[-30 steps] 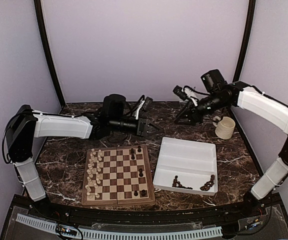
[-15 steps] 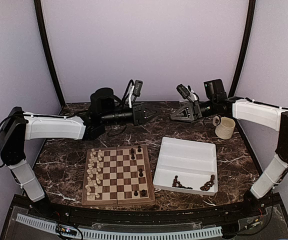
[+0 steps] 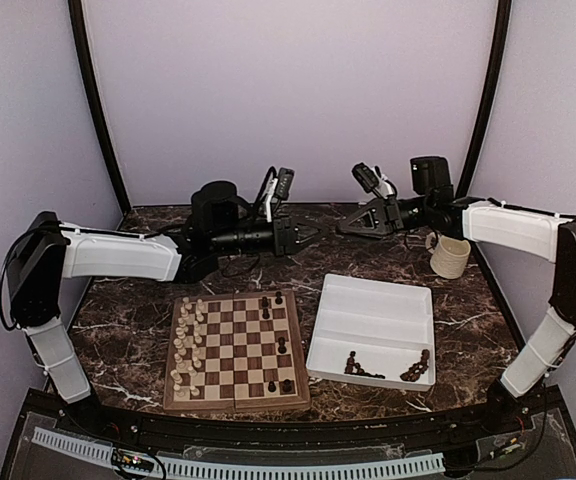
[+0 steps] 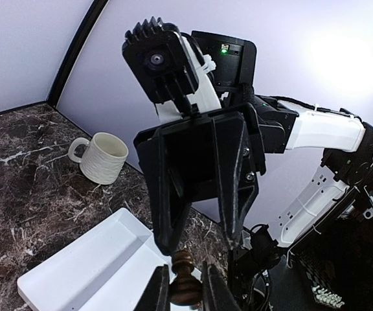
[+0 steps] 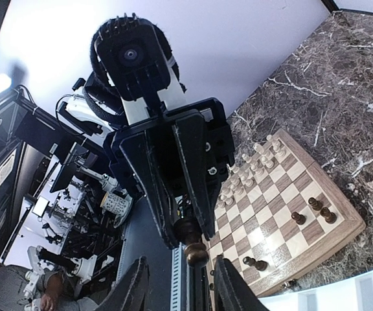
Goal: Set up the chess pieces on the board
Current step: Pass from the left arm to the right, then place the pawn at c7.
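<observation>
There is one board point(image 3: 236, 352), one white tray point(image 3: 373, 305) and one mug point(image 3: 451, 256). The board carries six dark pieces point(image 3: 281, 345), as near as can be made out, and two files of cream pieces point(image 3: 188, 345), too small to number surely. One more dark piece point(image 4: 185, 285) is held aloft, and two small heaps point(image 3: 353, 366) in the tray are past counting.

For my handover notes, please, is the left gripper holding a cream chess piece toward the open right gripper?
Not cream: the left wrist view shows a dark brown chess piece in the left gripper, held toward the open right gripper.
</observation>
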Controlling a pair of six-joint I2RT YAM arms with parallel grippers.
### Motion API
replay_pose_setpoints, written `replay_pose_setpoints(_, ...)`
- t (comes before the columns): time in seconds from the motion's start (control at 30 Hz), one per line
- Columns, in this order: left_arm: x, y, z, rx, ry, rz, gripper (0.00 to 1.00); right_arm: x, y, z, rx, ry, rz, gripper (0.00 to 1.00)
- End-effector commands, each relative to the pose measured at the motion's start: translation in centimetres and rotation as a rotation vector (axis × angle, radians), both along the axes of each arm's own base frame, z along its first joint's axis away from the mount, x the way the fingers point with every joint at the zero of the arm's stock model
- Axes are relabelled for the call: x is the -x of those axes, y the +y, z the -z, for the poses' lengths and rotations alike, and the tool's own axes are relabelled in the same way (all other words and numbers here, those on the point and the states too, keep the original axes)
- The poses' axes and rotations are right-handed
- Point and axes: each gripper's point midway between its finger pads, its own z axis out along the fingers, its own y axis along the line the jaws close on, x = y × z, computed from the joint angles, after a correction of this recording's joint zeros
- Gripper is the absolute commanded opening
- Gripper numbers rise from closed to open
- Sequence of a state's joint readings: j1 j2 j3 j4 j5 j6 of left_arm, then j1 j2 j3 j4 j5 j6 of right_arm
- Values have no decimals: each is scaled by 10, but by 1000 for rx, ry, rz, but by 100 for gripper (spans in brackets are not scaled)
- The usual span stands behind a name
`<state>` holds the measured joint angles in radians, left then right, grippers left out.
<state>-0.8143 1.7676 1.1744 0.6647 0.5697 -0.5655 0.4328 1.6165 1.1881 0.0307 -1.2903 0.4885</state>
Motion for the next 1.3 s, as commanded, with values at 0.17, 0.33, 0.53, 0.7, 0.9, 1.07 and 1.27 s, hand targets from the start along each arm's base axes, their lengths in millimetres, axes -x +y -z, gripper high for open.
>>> replay_pose_setpoints(0.17, 5, -7, -25, 59, -39, 35, 9, 3, 8, -3, -22, -12, -39, 27)
replay_pose_setpoints(0.33, 5, -9, -24, 59, -38, 34, 9, 5, 10, -1, -19, -8, -42, 24)
replay_pose_setpoints(0.53, 5, -9, -23, 63, -38, 34, 9, 7, 13, 0, -16, -4, -48, 16)
replay_pose_setpoints(0.7, 3, -7, -20, 47, -30, 12, 19, 5, 13, 0, -4, -26, -37, 2)
replay_pose_setpoints(0.9, -9, 33, -23, -74, -152, -209, 59, -16, 15, 13, 266, -318, 59, 0)
replay_pose_setpoints(1.07, -6, 82, -17, -182, -211, -370, 68, -18, 36, 47, 574, -603, 49, 0)
replay_pose_setpoints(1.27, -5, 170, -25, -213, -230, -701, 69, 6, 78, 90, 801, -817, -109, 0)
